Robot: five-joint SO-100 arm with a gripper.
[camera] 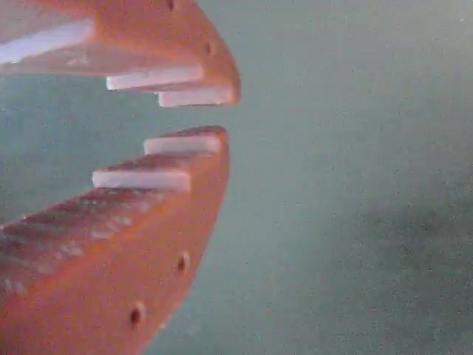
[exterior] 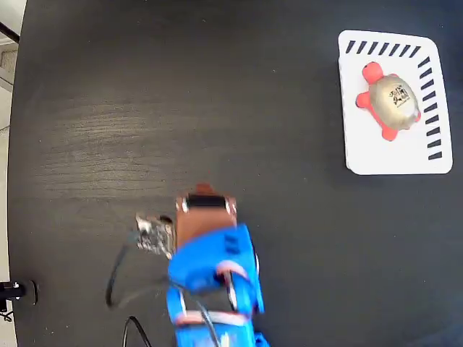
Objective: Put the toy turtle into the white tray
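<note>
The toy turtle [exterior: 391,100], with red-orange head and legs and a shiny domed shell bearing a dark mark, lies inside the white tray [exterior: 376,155] at the upper right of the fixed view. My gripper [exterior: 205,194] sits far from it, low in the middle of the table, folded back over the blue arm. In the wrist view my gripper [camera: 222,116] has orange toothed fingers [camera: 148,222] whose tips nearly meet, with only a thin slit between them and nothing held. Neither turtle nor tray shows in the wrist view.
The dark wood-grain table [exterior: 181,94] fills the fixed view. A small circuit board [exterior: 153,235] with black cables [exterior: 116,278] hangs at the arm's left side. The table's left edge [exterior: 14,144] borders a pale floor.
</note>
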